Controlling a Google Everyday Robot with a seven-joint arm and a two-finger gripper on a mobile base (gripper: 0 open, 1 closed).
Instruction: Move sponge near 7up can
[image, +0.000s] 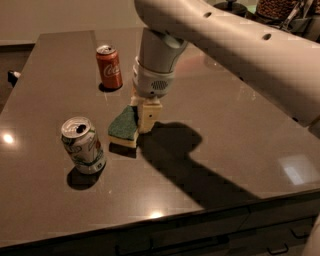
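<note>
The sponge (124, 125), green on top with a pale yellow base, hangs tilted in my gripper (142, 117), just above the dark table (225, 125). The gripper is shut on the sponge's right side; one pale finger (149, 116) shows in front of it. The 7up can (83, 145), white and green with a silver top, stands upright a short way to the left of the sponge, with a small gap between them.
An orange-red Coca-Cola can (109, 67) stands upright farther back on the table. My white arm (240, 45) reaches in from the upper right. The table's front edge (165, 220) runs below. Containers (280, 10) stand at the back right.
</note>
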